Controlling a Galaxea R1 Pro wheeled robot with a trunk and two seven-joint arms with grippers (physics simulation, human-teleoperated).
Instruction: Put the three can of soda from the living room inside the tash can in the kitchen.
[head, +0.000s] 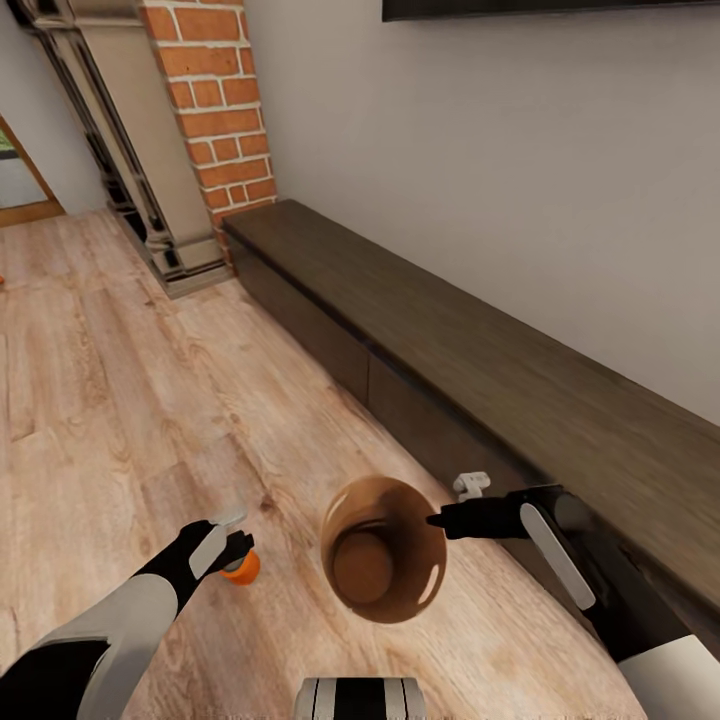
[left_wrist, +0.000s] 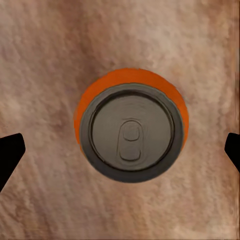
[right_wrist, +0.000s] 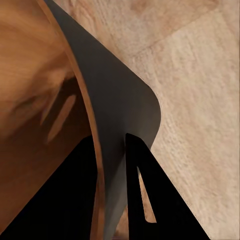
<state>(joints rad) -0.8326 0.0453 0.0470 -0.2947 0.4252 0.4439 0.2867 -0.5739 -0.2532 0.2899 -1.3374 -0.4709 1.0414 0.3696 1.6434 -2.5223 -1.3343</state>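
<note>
1. Head view: you are in the living room, beside the red-brick fireplace (head: 215, 100) and a long dark cabinet (head: 480, 360) against the wall. The step in hand appears to be picking up a can of soda (head: 242, 569) from the wood floor (head: 120, 400).
2. Your right gripper (head: 437, 520) is clamped on the rim of the tash can (head: 400, 600), held near the robot's front, mouth up and tilted toward the camera. In the right wrist view one finger lies inside the brown wall and the other (right_wrist: 150, 200) outside the grey wall (right_wrist: 120, 100).
3. Your left gripper (head: 238, 548) hovers directly above the can, just left of the bin. In the left wrist view its fingertips (left_wrist: 11, 150) stand apart, well clear on either side.
4. The can (left_wrist: 131, 131) stands upright on the floor: long axis vertical, silver top and tab facing the gripper.
5. Next move, as judged: lower the left arm straight down, keep the can centred, then close on its sides.
</note>
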